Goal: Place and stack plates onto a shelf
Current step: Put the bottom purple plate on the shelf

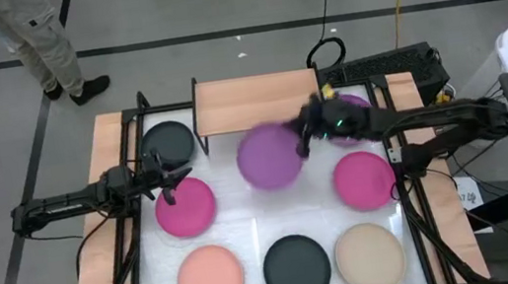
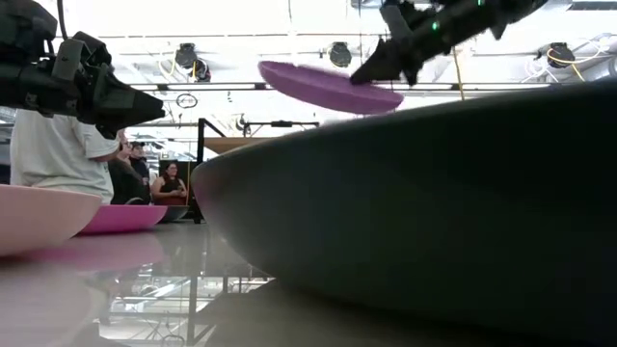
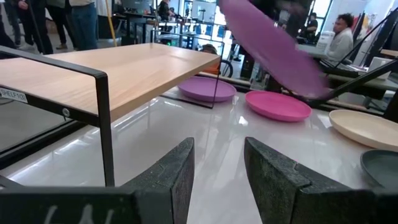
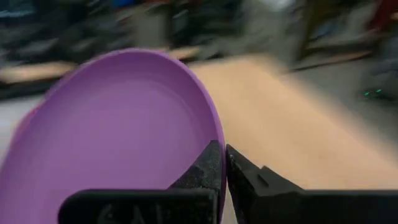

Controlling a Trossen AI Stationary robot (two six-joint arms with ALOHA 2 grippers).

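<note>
High view is showing a purple plate (image 1: 269, 156) hanging tilted in the air just in front of the shelf (image 1: 256, 101), the right gripper (image 1: 306, 140) clamping its rim; the left gripper (image 1: 172, 176) is waiting, fingers parted, over a magenta plate (image 1: 186, 208)

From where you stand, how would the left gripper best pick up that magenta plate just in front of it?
By the rim, probably on the edge nearest the left gripper. The magenta plate lies flat on the table, so only its thin raised lip offers the open fingers something to pinch.
</note>
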